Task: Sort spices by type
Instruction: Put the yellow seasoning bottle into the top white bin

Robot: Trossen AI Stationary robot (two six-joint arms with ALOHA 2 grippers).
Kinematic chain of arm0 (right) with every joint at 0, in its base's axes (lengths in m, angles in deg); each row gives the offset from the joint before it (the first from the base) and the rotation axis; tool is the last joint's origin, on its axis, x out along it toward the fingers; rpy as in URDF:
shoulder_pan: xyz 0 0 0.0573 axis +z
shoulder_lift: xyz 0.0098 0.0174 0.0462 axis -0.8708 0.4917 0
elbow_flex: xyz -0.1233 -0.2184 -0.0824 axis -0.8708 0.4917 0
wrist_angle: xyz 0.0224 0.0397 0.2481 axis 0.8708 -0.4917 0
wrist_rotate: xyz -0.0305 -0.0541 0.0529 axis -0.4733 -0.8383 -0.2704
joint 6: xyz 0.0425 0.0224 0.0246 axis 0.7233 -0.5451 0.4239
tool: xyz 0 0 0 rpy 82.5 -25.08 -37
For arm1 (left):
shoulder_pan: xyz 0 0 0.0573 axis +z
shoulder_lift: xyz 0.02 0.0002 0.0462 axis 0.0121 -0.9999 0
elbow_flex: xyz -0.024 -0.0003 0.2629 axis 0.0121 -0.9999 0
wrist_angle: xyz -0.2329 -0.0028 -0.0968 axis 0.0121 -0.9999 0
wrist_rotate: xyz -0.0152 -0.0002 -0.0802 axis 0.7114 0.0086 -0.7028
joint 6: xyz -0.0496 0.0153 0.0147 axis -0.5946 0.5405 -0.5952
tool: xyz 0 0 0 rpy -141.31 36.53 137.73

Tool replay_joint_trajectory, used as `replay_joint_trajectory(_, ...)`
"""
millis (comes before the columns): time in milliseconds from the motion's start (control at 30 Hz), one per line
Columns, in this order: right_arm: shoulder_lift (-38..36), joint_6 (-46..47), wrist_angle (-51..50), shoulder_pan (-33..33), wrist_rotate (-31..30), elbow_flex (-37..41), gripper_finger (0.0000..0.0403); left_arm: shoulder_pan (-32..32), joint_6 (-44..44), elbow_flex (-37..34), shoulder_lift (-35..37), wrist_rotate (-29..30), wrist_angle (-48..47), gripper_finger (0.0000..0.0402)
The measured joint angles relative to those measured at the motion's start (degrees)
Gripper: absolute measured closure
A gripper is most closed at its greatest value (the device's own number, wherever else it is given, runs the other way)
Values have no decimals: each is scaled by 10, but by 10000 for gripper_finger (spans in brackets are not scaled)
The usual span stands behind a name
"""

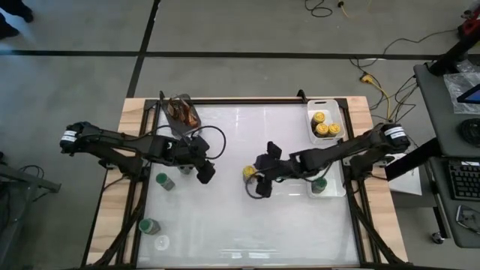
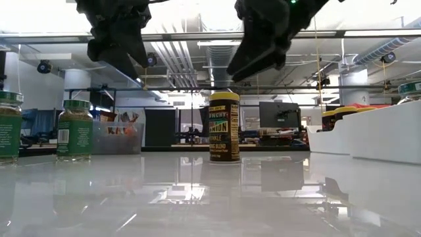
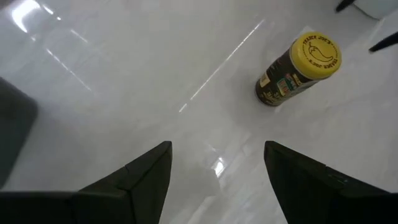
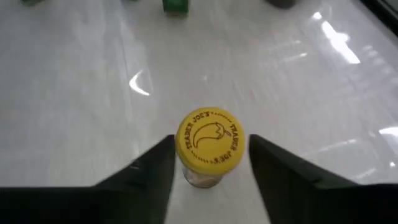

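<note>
Your yellow-lidded spice jar (image 4: 207, 145) stands upright on the white table (image 1: 225, 217) near its middle, with the right gripper (image 4: 210, 163) above it. Its two fingers sit on either side of the lid with narrow gaps showing, so you have them parted and holding nothing. Three more yellow-lidded jars (image 1: 325, 126) sit in the white tray (image 1: 335, 109) at the table's far right corner, and a green-lidded jar (image 1: 319, 184) stands in the tray nearer you on that side. Your left gripper (image 3: 216, 180) hangs over bare table left of centre, fingers wide and empty. Two green-lidded jars (image 1: 163, 180) stand on the left side, and a grey bin of brown packets (image 1: 184, 111) stands at the far left.
</note>
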Motion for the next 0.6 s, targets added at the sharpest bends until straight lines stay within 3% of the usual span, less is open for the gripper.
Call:
replay_joint_trajectory(300,75,11,-63,-8,-5,-76,53,-1,24,-1,0,0,0,162)
replay_joint_trajectory(600,106,86,-76,-24,-1,-81,44,-1,29,-8,0,1,1,162)
